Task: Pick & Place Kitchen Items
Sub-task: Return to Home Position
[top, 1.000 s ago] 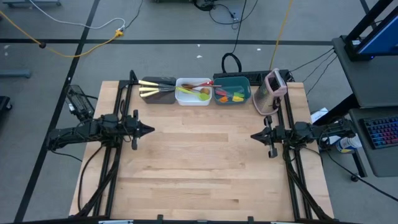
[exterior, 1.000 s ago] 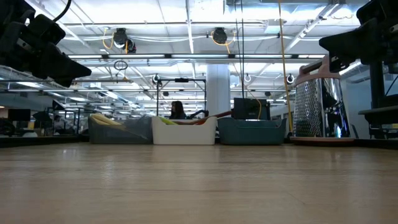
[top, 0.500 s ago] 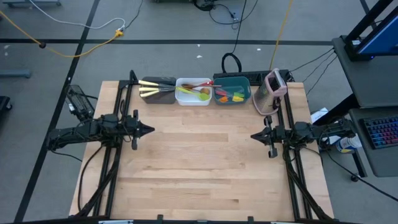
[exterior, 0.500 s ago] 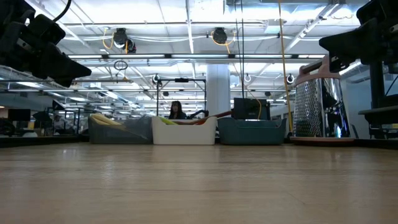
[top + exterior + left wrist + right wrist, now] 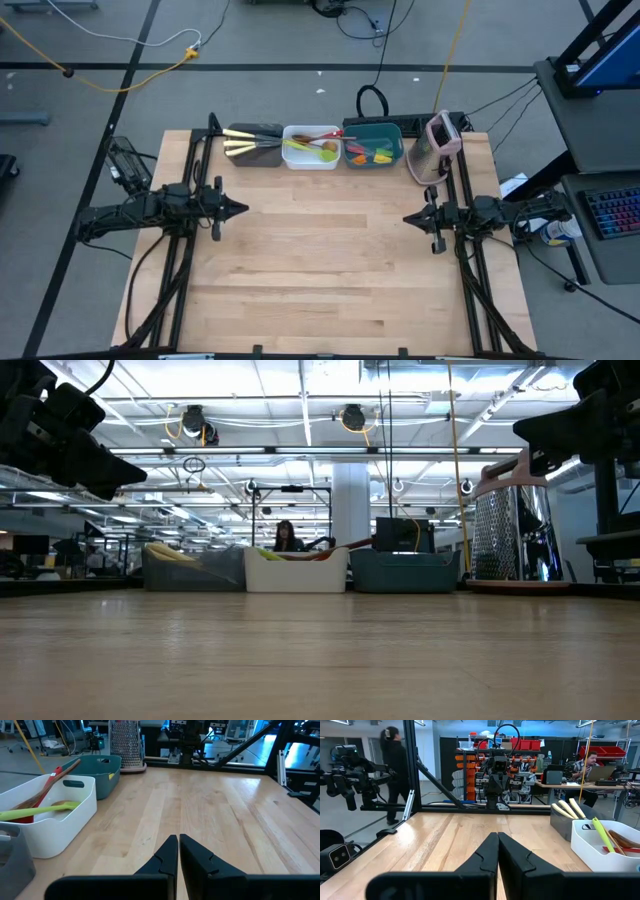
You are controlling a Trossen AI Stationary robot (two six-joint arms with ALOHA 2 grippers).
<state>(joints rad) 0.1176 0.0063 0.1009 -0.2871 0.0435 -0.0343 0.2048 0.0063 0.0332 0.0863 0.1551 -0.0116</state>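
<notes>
The kitchen items lie in three tubs along the table's far edge. Cream-handled knives (image 5: 238,146) are in the dark tub (image 5: 254,145). Green, red and wooden spoons (image 5: 312,145) lie in the white tub (image 5: 311,147). Orange, green and yellow-headed pieces (image 5: 370,155) sit in the teal tub (image 5: 374,143). My left gripper (image 5: 243,209) hovers shut at the table's left side, pointing right, holding nothing. My right gripper (image 5: 407,218) hovers shut at the right side, pointing left, holding nothing. Both are well above the wood in the low view.
A pink-topped metal grater (image 5: 436,147) stands at the far right corner beside the teal tub. Bare wood (image 5: 320,270) spans the middle and near part of the table. Black arm frames run along both side edges. People show in the room beyond.
</notes>
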